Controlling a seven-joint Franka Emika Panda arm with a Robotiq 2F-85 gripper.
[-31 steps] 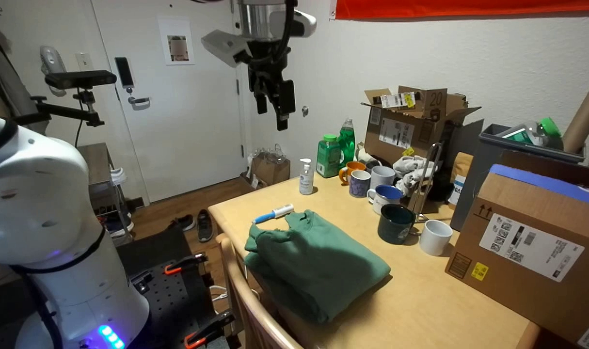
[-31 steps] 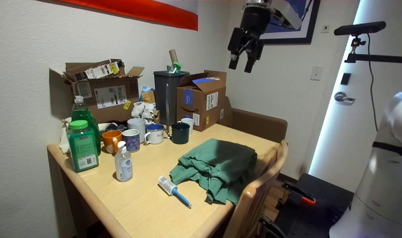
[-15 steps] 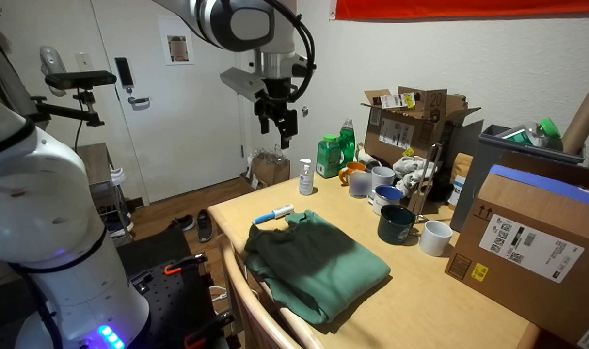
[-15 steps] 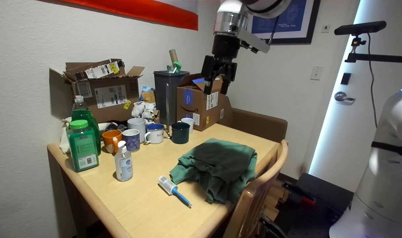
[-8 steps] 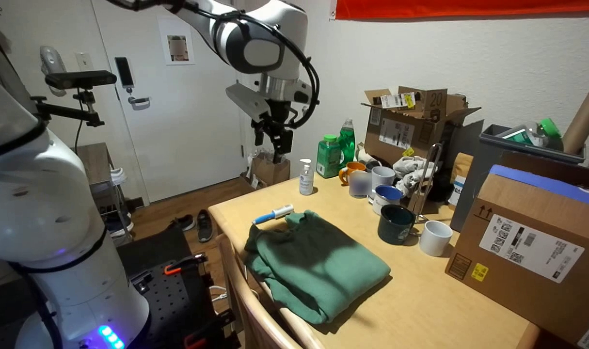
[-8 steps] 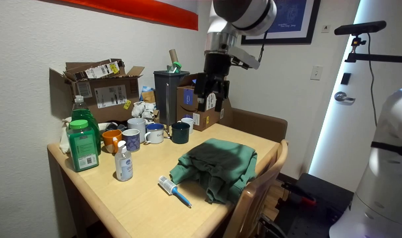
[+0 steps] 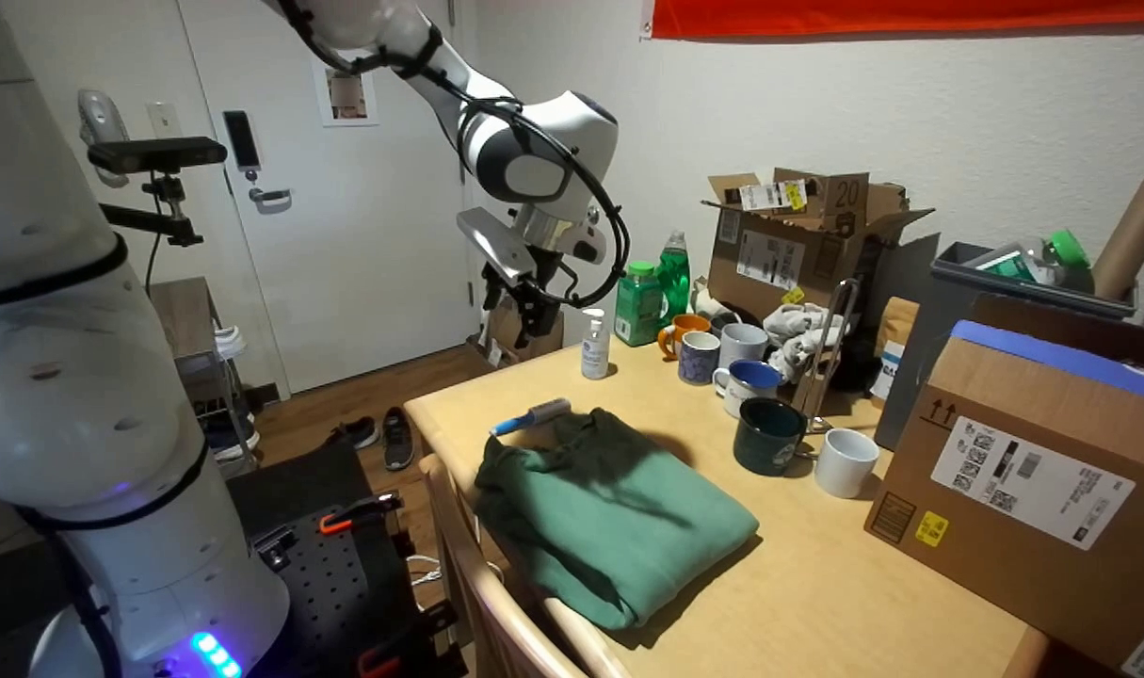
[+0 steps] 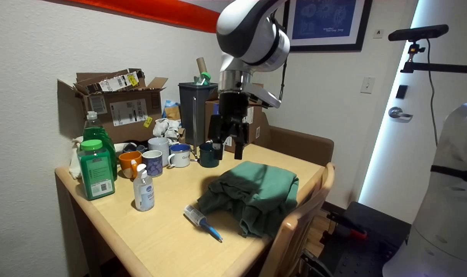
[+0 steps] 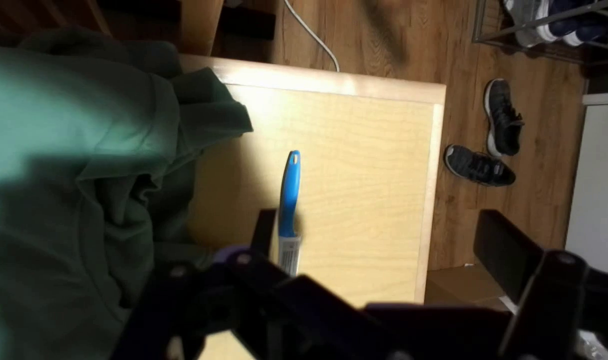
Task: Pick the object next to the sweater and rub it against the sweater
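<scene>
Status, from where I stand: approach stage. In my judgement, neither the pick-up nor the rubbing is done.

Pincer (image 8: pixel 228 152): in the air above the table (image 8: pixel 172 192). Its two fingers (image 9: pixel 504 247) stand wide apart, with nothing between them, and touch neither task item.

Lint roller (image 8: pixel 202 222): taken to be the object to pick. It lies on the table, lower than the pincer and just beside the sweater (image 7: pixel 619 518). In the wrist view, bare table shows between the two. The same view places the roller within the spread of the fingers, but close to one of them. The blue handle (image 9: pixel 289 190) shows whole; the far end of the roll is hidden behind the pincer.

Sweater: folded and rumpled, below the pincer, partly in shadow.

Remaining steps, as I judge them:
1. Centre the pincer over the lint roller.
2. Lower the pincer and close it on the lint roller.
3. Lift, then carry across to the sweater.
4. Rub the roll along the cloth.
</scene>
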